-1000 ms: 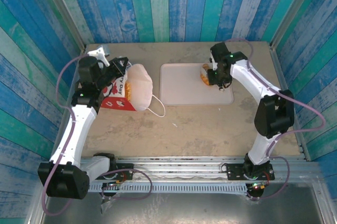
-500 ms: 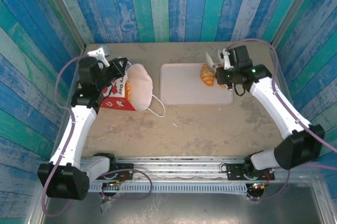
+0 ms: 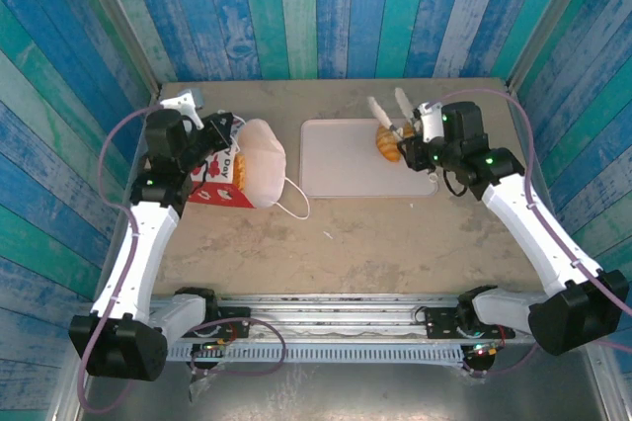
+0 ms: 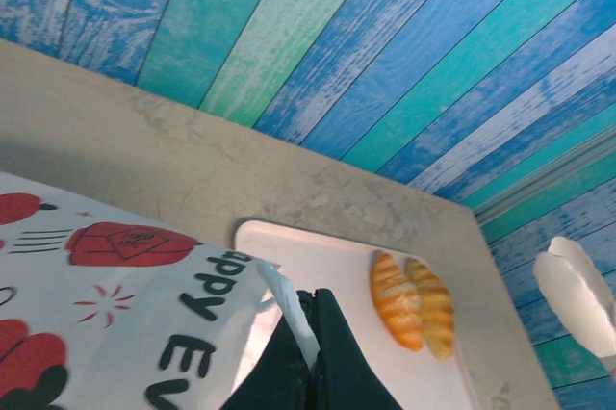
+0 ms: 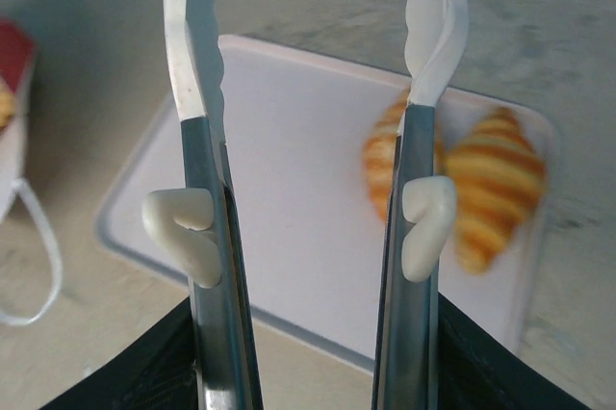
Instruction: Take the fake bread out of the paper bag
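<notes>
The paper bag (image 3: 229,176) lies on its side at the table's left, red and white with black print, its white mouth facing the tray. My left gripper (image 3: 224,131) is shut on the bag's white upper rim (image 4: 289,309), the dark jaws pressed together. Two golden-brown pieces of fake bread (image 4: 397,299) (image 4: 430,306) lie side by side on the tray's far right part. My right gripper (image 3: 389,103) hangs open above them with nothing between its long white-tipped fingers (image 5: 192,54). One croissant (image 5: 493,184) shows beside the right finger and the other is partly behind it. The bag's inside is hidden.
A flat pale tray (image 3: 341,159) sits mid-table between the bag and the right arm. The bag's white string handle (image 3: 294,202) loops onto the table toward the tray. Blue and green plank walls (image 3: 316,6) close in the back and both sides.
The right gripper has lifted off the tray and pulled back to the right, leaving a croissant beside the other piece; its jaws stand slightly wider. The left gripper and bag barely moved.
</notes>
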Controlling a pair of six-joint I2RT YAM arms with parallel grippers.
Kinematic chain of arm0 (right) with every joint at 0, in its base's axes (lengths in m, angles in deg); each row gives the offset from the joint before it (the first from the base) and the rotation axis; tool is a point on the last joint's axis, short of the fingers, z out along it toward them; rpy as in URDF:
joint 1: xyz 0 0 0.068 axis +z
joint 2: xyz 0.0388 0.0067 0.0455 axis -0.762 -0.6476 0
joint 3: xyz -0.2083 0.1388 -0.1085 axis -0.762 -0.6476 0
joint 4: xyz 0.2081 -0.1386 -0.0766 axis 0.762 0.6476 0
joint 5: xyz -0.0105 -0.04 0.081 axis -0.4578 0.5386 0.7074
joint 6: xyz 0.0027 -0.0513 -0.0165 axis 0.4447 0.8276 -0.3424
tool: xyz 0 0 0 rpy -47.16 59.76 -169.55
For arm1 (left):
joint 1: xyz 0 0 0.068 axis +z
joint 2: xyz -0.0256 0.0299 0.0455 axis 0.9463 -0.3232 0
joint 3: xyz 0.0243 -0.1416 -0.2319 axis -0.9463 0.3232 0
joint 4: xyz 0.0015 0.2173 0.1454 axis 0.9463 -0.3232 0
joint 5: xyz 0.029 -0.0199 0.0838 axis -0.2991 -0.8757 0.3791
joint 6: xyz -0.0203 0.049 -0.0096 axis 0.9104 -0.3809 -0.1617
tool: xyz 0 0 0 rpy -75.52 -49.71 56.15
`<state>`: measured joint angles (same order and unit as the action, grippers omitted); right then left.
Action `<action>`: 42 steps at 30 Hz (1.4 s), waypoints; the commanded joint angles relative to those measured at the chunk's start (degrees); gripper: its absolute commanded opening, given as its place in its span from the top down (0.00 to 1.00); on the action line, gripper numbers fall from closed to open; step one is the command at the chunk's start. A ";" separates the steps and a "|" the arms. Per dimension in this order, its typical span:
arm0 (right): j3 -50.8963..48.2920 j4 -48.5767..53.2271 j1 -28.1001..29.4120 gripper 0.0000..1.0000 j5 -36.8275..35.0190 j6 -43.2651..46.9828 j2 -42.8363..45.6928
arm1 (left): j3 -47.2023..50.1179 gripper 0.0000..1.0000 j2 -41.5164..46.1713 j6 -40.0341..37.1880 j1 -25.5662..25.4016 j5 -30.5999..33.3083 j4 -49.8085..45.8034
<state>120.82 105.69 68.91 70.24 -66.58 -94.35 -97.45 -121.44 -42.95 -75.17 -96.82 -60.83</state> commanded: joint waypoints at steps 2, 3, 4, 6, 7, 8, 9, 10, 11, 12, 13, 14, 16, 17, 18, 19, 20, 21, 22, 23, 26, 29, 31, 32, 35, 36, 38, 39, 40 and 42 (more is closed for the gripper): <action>0.92 -2.06 0.06 0.47 17.95 3.93 -1.43 | -3.53 1.00 2.37 -3.99 -0.10 6.17 -6.13; 0.71 -2.34 0.43 0.47 19.87 4.33 -1.81 | -3.65 1.00 2.70 -4.51 -0.10 7.26 -7.02; 0.62 -2.34 0.88 0.47 21.13 4.81 -2.18 | -3.87 1.00 3.13 -4.89 -0.09 8.79 -8.03; 0.61 -2.33 2.07 0.47 22.98 5.80 -2.88 | -4.01 1.00 4.18 -5.57 -0.10 11.41 -9.38; 0.78 -2.24 2.87 0.47 23.69 6.38 -3.24 | -3.88 1.00 4.95 -6.05 -0.10 12.57 -9.77; 0.94 -2.17 3.80 0.48 24.19 6.86 -3.47 | -3.63 1.00 5.60 -6.38 -0.10 13.37 -9.80; 1.18 -2.03 4.83 0.48 24.94 7.54 -3.80 | -3.21 1.00 6.44 -6.73 -0.10 13.94 -9.62; 1.52 -1.83 6.05 0.48 25.59 8.16 -4.06 | -2.76 1.00 7.07 -6.88 -0.12 14.36 -9.16; 1.94 -1.40 7.12 0.48 26.23 8.73 -4.33 | -2.40 1.00 7.54 -6.92 -0.09 14.50 -8.85; 2.63 -1.03 8.35 0.48 27.19 9.28 -4.67 | -2.17 1.00 7.90 -6.97 -0.10 14.51 -8.70; 3.33 -0.54 9.79 0.48 28.12 9.94 -5.10 | -2.00 1.00 8.04 -6.97 -0.10 14.60 -8.79; 3.87 -0.28 10.98 0.48 28.84 10.32 -5.36 | -1.99 1.00 8.13 -6.89 -0.05 14.68 -8.75; 4.75 0.08 14.26 0.48 29.31 11.21 -6.20 | -1.72 1.00 8.06 -6.75 -0.10 14.53 -8.36; 5.43 0.81 16.45 0.48 29.00 11.83 -6.65 | -1.64 1.00 7.98 -6.66 -0.12 14.28 -8.08; 6.17 1.52 18.40 0.48 28.50 12.42 -7.23 | -1.55 1.00 7.83 -6.54 -0.10 13.96 -7.89; 6.94 2.10 19.97 0.49 28.02 12.81 -7.86 | -1.46 1.00 7.63 -6.45 -0.10 13.60 -7.79; 7.22 2.23 21.37 0.49 27.76 12.95 -8.32 | -1.46 1.00 7.46 -6.35 -0.10 13.15 -7.63; 7.70 2.32 22.71 0.49 27.61 13.07 -8.92 | -1.39 1.00 7.22 -6.27 -0.10 12.66 -7.52; 8.18 2.54 24.08 0.49 27.30 13.16 -9.59 | -1.37 1.00 7.01 -6.26 -0.10 12.21 -7.34; 8.75 2.94 25.21 0.49 26.66 13.25 -10.32 | -1.37 1.00 6.82 -6.18 -0.10 11.83 -7.21; 10.46 3.61 28.59 0.49 23.09 12.65 -13.70 | -1.13 1.00 6.30 -5.76 -0.10 10.59 -6.66; 12.76 3.07 30.55 0.50 19.00 8.20 -18.59 | -1.02 1.00 5.55 -5.50 -0.11 7.77 -5.61; 15.29 3.52 31.37 0.50 16.93 4.37 -22.39 | -1.17 1.00 4.66 -5.15 -0.08 4.85 -4.82; 16.38 3.99 31.40 0.51 15.93 2.31 -23.91 | -1.19 1.00 4.23 -4.83 -0.10 3.58 -4.35; 18.26 3.43 31.44 0.51 15.75 -3.38 -28.32 | -1.20 1.00 2.81 -3.00 -0.05 -1.28 -2.36; 18.98 3.42 31.45 0.51 16.03 -4.90 -29.81 | -1.11 1.00 2.29 -2.32 -0.10 -2.73 -1.48; 19.97 2.91 31.44 0.50 16.60 -7.52 -32.11 | -1.11 1.00 1.27 -0.88 -0.10 -4.66 -0.09; 20.71 2.97 31.45 0.50 17.07 -8.64 -33.33 | -1.11 1.00 0.82 -0.49 -0.10 -5.58 0.55; 21.31 2.85 31.38 0.50 17.83 -9.17 -34.31 | -1.18 1.00 0.43 -0.49 -0.10 -6.51 0.74; 22.51 2.81 31.44 0.49 18.54 -10.49 -36.43 | -1.92 1.00 -0.36 -1.38 -0.10 -7.67 0.05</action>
<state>140.43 108.97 100.16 87.27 -72.42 -129.28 -99.05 -120.68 -44.81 -75.17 -99.99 -63.63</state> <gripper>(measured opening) 0.506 0.044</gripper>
